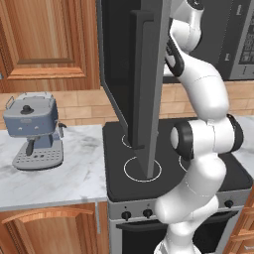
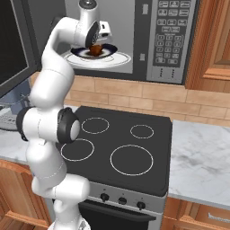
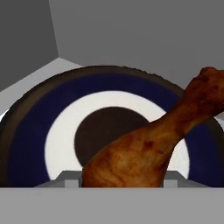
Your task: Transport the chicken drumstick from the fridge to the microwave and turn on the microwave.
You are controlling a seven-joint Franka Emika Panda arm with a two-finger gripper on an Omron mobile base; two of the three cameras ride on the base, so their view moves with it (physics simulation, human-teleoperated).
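The microwave (image 2: 173, 40) hangs above the stove, and its dark glass door (image 1: 144, 89) is swung wide open to the left. Inside it a round plate (image 2: 114, 53) with a dark blue ring rests on the glass turntable. My gripper (image 2: 95, 44) reaches into the cavity and is shut on the chicken drumstick (image 2: 95, 50), holding it just over the plate's middle. In the hand view the brown drumstick (image 3: 148, 148) lies close in front. Its thick end is between my fingers and its bone end points up to the right over the plate (image 3: 35, 131). The fridge is out of view.
A black stove top (image 2: 117, 143) with several ring burners lies below the microwave. A blue-grey coffee machine (image 1: 33, 129) stands on the marble counter to the left. More marble counter (image 2: 202, 152) runs to the right. Wooden cupboards (image 1: 44, 44) flank the microwave.
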